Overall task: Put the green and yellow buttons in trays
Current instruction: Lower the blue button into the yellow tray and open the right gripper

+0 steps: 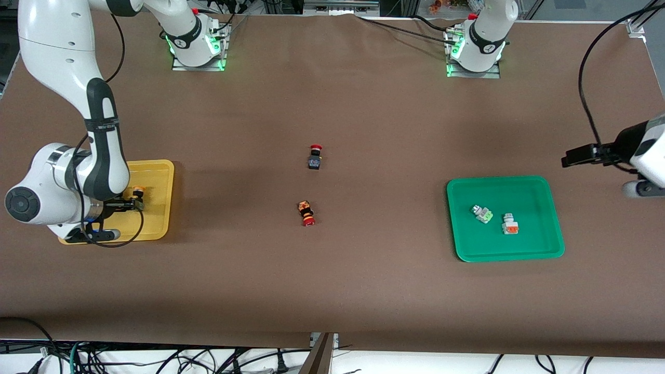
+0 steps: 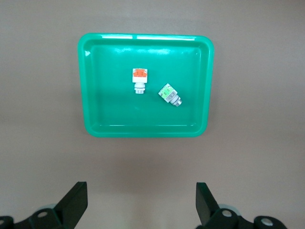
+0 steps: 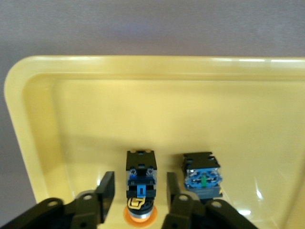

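The yellow tray (image 1: 156, 208) lies at the right arm's end of the table. Two yellow-capped buttons on black-blue bodies lie in it, side by side. My right gripper (image 1: 136, 201) is low in the tray, open, one finger on each side of one yellow button (image 3: 140, 179), with a gap on both sides. The other yellow button (image 3: 201, 176) lies just beside it. The green tray (image 1: 540, 244) holds the white light-green button (image 1: 482, 213) and the white orange button (image 1: 509, 224). My left gripper (image 1: 641, 189) is open and empty, high up beside the green tray.
Two red-capped black switches lie mid-table, one (image 1: 314, 157) farther from the front camera, the other (image 1: 306, 213) nearer. In the left wrist view the green tray (image 2: 95, 86) shows with both white buttons (image 2: 169, 94) (image 2: 139, 80) inside.
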Robot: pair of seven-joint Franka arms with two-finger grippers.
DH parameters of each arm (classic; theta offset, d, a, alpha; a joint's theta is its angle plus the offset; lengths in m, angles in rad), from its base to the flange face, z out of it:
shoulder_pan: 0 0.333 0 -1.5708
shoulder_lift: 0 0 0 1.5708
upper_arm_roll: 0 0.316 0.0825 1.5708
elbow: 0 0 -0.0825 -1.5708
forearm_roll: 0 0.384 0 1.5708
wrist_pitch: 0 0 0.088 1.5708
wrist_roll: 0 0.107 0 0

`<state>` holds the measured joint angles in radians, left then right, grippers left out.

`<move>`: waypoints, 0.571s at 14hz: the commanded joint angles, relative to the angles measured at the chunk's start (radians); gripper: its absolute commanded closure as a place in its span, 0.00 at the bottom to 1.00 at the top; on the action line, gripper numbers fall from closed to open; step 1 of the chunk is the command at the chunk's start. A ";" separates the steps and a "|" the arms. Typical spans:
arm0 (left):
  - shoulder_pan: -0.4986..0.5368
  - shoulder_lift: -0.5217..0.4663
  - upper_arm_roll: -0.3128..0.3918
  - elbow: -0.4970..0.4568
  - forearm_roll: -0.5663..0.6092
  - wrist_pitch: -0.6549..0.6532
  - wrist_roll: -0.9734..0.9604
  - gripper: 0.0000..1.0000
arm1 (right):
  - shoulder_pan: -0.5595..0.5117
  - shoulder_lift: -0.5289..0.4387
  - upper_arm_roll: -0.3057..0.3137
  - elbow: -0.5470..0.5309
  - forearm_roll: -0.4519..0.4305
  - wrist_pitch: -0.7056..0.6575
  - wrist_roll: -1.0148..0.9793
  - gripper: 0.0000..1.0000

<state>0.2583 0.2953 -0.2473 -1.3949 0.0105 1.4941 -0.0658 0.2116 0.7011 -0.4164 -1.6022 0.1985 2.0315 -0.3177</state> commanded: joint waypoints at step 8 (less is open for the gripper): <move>-0.005 -0.359 -0.006 -0.313 0.065 0.000 -0.058 0.00 | 0.003 -0.029 -0.002 0.318 0.016 -0.295 -0.003 0.00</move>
<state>0.2464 0.1366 -0.2520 -1.4878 0.0570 1.4593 -0.1106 0.2239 0.6676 -0.4161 -1.3558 0.1996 1.8182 -0.3173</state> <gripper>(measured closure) 0.000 0.000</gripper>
